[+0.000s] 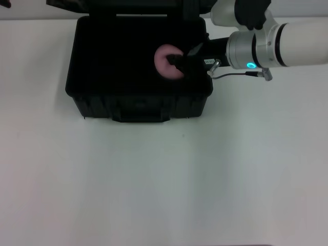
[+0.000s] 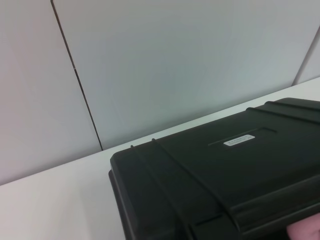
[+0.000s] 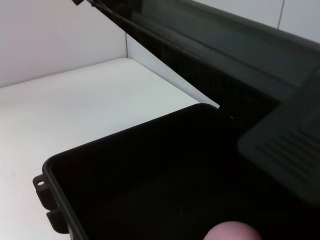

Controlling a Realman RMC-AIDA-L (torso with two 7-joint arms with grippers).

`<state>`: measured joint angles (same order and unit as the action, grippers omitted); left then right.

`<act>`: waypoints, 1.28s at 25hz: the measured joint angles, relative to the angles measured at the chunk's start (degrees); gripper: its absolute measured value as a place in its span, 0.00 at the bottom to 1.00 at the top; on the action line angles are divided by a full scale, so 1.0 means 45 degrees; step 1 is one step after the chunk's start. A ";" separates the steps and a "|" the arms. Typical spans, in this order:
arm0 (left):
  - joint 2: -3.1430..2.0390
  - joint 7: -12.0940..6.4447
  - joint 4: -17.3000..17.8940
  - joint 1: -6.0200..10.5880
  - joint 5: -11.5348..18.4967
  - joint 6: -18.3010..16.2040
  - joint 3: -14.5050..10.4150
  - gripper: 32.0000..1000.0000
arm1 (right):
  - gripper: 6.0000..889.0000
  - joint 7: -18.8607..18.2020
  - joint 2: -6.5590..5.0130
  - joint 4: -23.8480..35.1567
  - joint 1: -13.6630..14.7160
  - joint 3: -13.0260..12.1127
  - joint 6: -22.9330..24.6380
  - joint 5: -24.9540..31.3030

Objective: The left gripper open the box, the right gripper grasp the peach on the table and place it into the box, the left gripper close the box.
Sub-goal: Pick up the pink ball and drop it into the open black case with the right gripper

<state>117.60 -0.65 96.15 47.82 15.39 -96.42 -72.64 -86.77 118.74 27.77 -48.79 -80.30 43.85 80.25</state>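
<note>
The box (image 1: 92,97) stands open at the back of the table (image 1: 164,179), its lid (image 1: 128,6) raised behind it. The peach (image 1: 163,61) is inside the box's opening, right of its middle. My right gripper (image 1: 177,62) reaches in from the right and is shut on the peach, with black fingers lying across the fruit's right side. In the right wrist view the peach (image 3: 232,232) shows at the bottom edge, inside the dark interior of the box (image 3: 65,165). The left wrist view looks at the outside of the lid (image 2: 220,170) with its white label (image 2: 239,139). The left gripper itself does not show.
The right arm (image 1: 287,43) with its blue-cyan ring crosses above the table to the right of the box. A thin cable (image 1: 236,75) hangs below the wrist. A pale panelled wall (image 2: 175,65) stands behind the table.
</note>
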 joint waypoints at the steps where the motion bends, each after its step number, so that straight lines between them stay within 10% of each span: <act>1: 0.0000 -0.0002 0.0000 -0.0006 0.0001 0.0000 0.0005 0.38 | 0.12 -0.0001 -0.0001 0.0000 -0.0004 -0.0001 -0.0002 0.0001; 17: -0.0001 -0.0012 0.0001 -0.0048 0.0000 0.0001 -0.0034 0.38 | 0.14 -0.0006 -0.0020 0.0003 -0.0056 -0.0008 0.0006 0.0020; 32: -0.0001 -0.0012 0.0000 -0.0060 -0.0003 0.0000 -0.0046 0.39 | 0.70 0.0043 -0.0040 0.0050 -0.0080 -0.0007 0.0010 -0.0027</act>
<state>117.60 -0.70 96.15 47.55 15.38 -96.42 -72.85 -86.58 118.56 28.00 -49.15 -80.33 43.90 80.12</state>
